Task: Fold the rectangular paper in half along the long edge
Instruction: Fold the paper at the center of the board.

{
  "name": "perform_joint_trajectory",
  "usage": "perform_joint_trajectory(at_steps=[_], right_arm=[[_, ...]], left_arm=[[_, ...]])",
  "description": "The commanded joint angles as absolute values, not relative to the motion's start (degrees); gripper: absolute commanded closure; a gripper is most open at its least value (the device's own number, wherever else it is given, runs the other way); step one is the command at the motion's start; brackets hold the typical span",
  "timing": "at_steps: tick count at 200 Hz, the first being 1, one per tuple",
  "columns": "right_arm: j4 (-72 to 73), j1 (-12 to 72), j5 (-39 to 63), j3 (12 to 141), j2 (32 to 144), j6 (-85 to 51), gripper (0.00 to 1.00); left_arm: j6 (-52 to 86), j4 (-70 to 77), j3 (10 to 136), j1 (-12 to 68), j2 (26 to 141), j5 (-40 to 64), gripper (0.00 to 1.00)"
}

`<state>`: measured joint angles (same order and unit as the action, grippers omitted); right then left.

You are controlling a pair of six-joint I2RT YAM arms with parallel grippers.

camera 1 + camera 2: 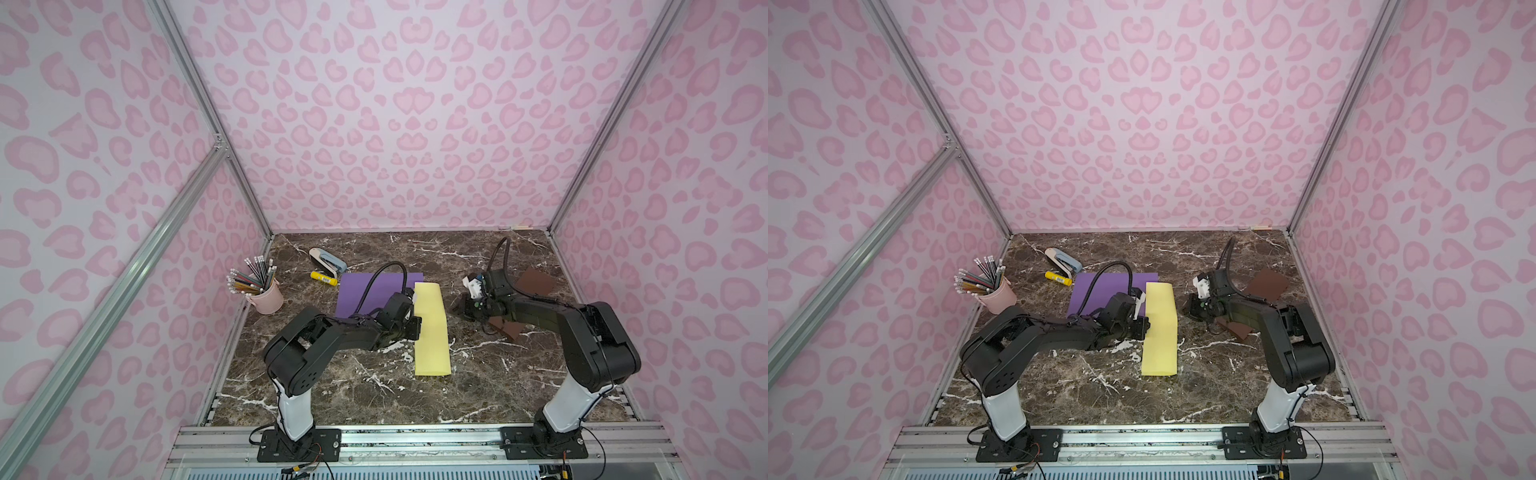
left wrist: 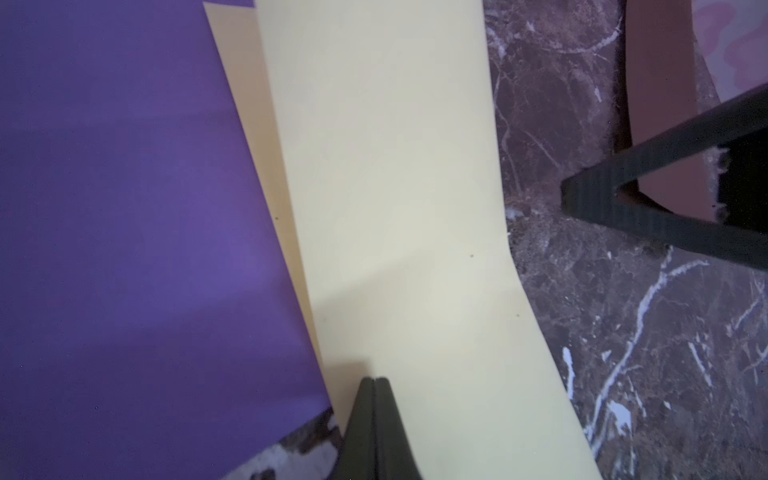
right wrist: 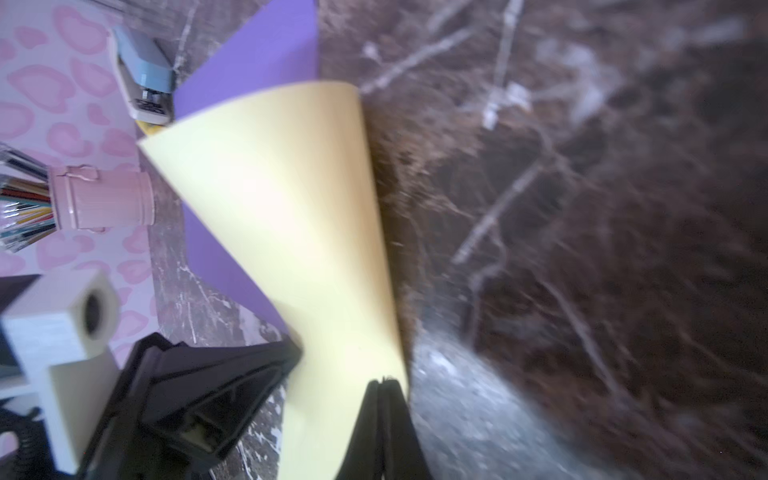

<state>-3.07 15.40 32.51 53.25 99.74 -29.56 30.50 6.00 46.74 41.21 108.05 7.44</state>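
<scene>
left hand (image 2: 374, 380) on paper (image 2: 395, 208) edge

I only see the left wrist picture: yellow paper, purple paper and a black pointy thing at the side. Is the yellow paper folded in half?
Observer: Nearly. In both top views the yellow paper lies doubled over as a long narrow strip, but its folded side is puffy and rounded, not pressed flat.
Operator: What is the black pointy thing?
Observer: That is the right gripper. It is shut and sits low, just beside the paper's rounded side.
Operator: Is there other stuff I cannot see?
Observer: Yes, a pink cup of pencils stands far off on the left, past the purple paper.
</scene>
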Motion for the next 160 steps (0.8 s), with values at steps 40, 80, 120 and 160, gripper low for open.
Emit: perform_joint_trajectory(at_steps=[40, 80, 120, 160], right_arm=[[-0.91, 16.0, 31.59, 57.41, 108.8, -30.63, 1.0], [-0.3, 11.68, 30.61, 52.38, 107.05, -30.33, 1.0], [-2.46, 10.64, 32.29, 53.3, 104.06, -28.83, 1.0], [-2.69, 15.99, 32.72, 59.52, 104.6, -29.93, 1.0]], left_arm=[[30.4, -5.08, 46.56, 41.4, 109.6, 6.76, 0.96], [30.47, -5.3, 46.11, 41.4, 108.97, 6.36, 0.96], [30.41, -5.5, 46.01, 41.4, 109.15, 6.21, 0.96], [30.38, -5.43, 46.33, 41.4, 109.42, 6.38, 0.96]])
